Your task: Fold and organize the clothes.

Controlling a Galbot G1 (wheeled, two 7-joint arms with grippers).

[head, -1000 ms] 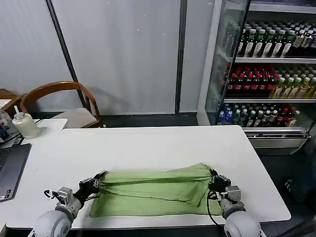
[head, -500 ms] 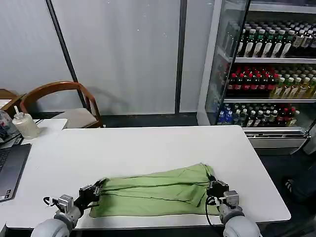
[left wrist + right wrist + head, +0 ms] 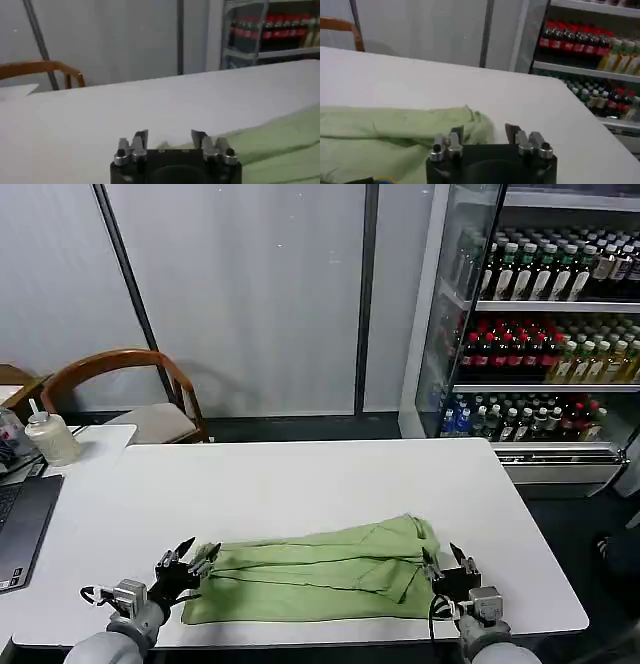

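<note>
The lime-green T-shirt is lying folded lengthwise along the near edge of the white bench, with the left tool and right tool sitting released at its two ends.

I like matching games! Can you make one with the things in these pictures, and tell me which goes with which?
Things:
1. T-shirt
2. left gripper
3. chair
4. bottle

Where or how:
A. behind the table's far left corner
B. open, at the shirt's left end
C. lying folded on the table's near edge
D. standing on the side desk by the laptop

Pairs: 1-C, 2-B, 3-A, 4-D
</note>
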